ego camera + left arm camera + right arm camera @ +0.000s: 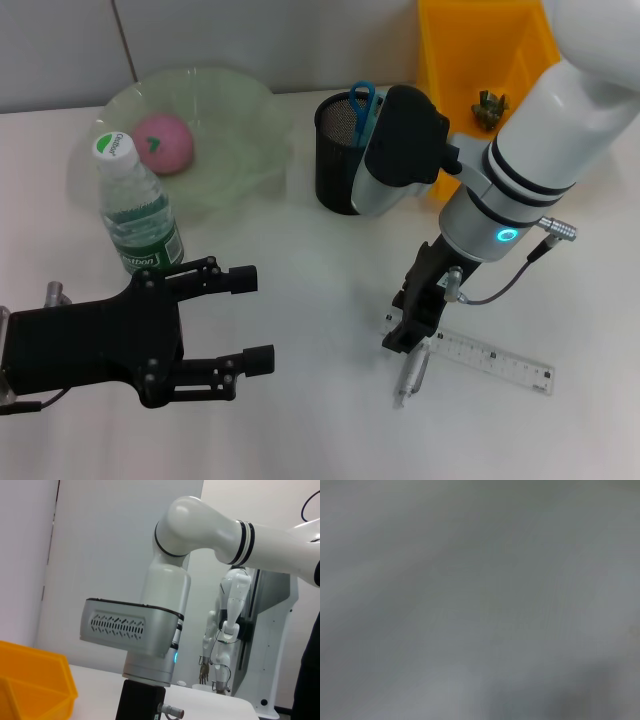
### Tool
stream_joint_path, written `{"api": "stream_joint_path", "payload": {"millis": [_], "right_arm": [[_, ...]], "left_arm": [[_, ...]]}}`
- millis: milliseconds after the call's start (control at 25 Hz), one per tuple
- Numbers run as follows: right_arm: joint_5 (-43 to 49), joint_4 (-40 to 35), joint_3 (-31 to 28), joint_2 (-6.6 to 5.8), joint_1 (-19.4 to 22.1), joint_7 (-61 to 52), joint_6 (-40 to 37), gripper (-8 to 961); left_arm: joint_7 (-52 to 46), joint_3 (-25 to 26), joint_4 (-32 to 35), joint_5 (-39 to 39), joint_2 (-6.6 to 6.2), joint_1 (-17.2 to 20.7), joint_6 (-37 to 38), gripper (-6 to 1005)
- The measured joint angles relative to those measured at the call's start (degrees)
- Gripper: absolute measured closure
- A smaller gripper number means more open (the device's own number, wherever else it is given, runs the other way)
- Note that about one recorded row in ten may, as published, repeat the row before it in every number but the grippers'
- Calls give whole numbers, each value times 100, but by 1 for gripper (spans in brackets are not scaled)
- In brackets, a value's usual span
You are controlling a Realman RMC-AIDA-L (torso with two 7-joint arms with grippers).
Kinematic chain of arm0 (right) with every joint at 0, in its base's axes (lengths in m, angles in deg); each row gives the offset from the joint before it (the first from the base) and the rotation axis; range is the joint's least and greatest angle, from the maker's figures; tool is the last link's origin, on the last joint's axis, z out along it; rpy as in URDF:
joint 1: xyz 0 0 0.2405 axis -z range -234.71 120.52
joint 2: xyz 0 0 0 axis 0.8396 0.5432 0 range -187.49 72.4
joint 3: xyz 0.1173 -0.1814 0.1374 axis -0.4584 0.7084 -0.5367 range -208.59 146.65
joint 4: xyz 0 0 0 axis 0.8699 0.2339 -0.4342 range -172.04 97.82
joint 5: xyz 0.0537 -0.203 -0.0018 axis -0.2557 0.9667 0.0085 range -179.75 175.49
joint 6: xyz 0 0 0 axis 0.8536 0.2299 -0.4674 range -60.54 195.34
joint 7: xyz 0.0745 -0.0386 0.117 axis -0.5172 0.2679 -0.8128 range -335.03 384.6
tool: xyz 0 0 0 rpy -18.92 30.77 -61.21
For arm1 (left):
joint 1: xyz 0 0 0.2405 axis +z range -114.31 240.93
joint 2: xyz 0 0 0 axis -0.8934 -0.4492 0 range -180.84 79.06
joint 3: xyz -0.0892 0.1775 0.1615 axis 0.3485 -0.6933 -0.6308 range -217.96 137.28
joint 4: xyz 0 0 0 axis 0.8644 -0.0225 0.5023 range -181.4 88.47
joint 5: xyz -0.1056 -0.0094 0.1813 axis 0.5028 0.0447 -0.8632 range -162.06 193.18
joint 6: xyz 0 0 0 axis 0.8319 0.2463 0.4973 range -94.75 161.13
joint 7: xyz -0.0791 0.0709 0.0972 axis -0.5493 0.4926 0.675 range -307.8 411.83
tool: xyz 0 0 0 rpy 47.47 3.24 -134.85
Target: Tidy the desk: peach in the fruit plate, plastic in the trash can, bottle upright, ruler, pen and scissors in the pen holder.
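Black-framed left pincer (255, 320), fingers apart

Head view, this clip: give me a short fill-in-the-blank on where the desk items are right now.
1. The peach lies in the green ____.
2. The bottle stands ____ on the table.
3. The blue-handled scissors sit in the black mesh ____.
4. The right hand is low over the pen, which lies beside the clear ____.

Missing words: plate; upright; pen holder; ruler
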Motion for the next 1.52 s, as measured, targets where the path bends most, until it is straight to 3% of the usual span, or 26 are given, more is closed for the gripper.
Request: {"api": "stream_joint_path", "payload": {"millis": [680,920,1040,1320,1400,1520], "right_arm": [[3,1,109,6,-18,-40,23,483],[3,-46,90,6,-9,-92,26,577],[3,-149,44,-2,3,-160,20,577],[-18,-992,-757,-27,113,-234,-413,578],[-43,-1604,-1197,-27,216,-233,-580,578],[-125,-2011,-1382,-25,302,-235,-617,578]], "left_arm": [[-1,52,-12,0,0,16,97,169],[0,61,0,-1,0,18,117,169],[0,62,2,-1,0,18,126,170],[0,62,4,10,0,9,131,170],[0,62,2,13,0,-4,131,170],[0,62,-1,14,0,-14,131,170]]}}
